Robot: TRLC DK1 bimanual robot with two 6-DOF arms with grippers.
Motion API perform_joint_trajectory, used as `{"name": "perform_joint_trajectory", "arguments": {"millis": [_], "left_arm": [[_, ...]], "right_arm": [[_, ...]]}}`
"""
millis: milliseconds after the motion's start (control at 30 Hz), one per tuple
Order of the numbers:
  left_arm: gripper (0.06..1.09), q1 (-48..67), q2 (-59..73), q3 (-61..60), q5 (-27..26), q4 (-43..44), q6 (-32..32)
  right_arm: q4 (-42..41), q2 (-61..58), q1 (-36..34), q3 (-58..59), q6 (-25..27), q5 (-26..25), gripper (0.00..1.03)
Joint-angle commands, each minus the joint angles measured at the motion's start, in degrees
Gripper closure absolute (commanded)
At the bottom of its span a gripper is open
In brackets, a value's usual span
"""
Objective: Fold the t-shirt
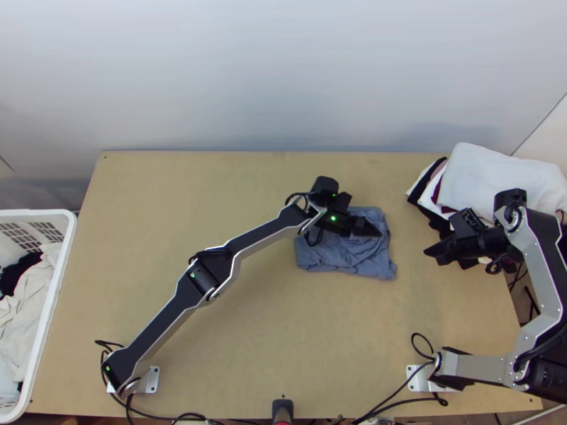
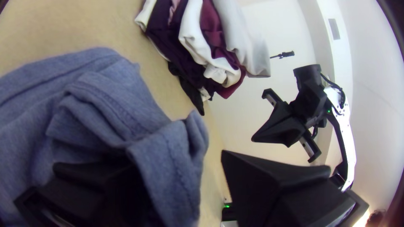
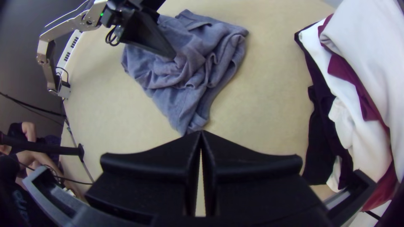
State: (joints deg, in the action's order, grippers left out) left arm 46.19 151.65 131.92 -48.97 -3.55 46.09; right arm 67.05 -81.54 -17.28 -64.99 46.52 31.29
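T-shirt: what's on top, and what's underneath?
The left gripper is over the bunched t-shirt, a fold hiding part of one finger. The t-shirt lies on the table; whatever's beneath is covered.

High above the table [image 1: 177, 198], the top view faces down. Nearer wrist views (left closest) share the blue cloth [image 1: 333, 261].

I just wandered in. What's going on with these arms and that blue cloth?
Two robot arms are here to fold a t-shirt. The left gripper is down at the blue shirt, its fingers apart with a loose flap of cloth between them. The right gripper holds nothing, its fingers together, between the shirt and a clothes pile. The shirt lies in a rumpled bundle, not yet neatly folded. A basket with more clothes stands at the left.
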Motion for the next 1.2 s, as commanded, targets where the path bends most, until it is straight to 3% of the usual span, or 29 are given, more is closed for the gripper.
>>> {"name": "perform_joint_trajectory", "arguments": {"millis": [0,100,400,567,700,867,967,1067,1167], "left_arm": [[0.10,-0.14,-0.13,0.01,0.98,-6.91,-0.03],[0.10,-0.23,-3.29,0.01,3.44,-13.76,-4.43],[0.10,-4.18,-12.88,-1.49,2.92,-27.65,-12.77],[0.10,-6.12,-16.48,-1.93,5.73,-45.84,-29.56],[0.12,-6.29,-19.64,-7.11,15.22,-57.09,-43.98],[0.39,-5.59,-22.19,-12.83,28.05,-57.09,-49.07],[0.52,-6.56,-21.31,-13.44,29.20,-54.90,-48.63],[0.84,-7.43,-20.08,-13.70,29.20,-51.47,-46.70],[1.03,-7.87,-19.03,-13.18,29.46,-49.80,-45.47]], "right_arm": [[-0.78,-0.64,0.23,-1.45,-0.73,0.00,1.00],[-0.78,-0.64,0.40,-1.98,-0.82,0.00,1.00],[-0.69,-0.20,1.11,-2.07,-1.00,0.00,1.00],[-0.69,0.06,2.86,-2.95,-1.87,0.00,1.00],[-0.78,0.15,8.49,-3.48,-4.86,0.00,1.00],[-4.64,-1.43,17.19,-4.09,-7.94,0.00,1.00],[-5.00,-5.30,20.53,-7.61,-9.34,0.00,1.00],[-5.17,-9.52,23.08,-11.74,-10.84,0.09,1.00],[-7.81,-12.77,26.24,-15.25,-13.21,0.09,1.00]]}}
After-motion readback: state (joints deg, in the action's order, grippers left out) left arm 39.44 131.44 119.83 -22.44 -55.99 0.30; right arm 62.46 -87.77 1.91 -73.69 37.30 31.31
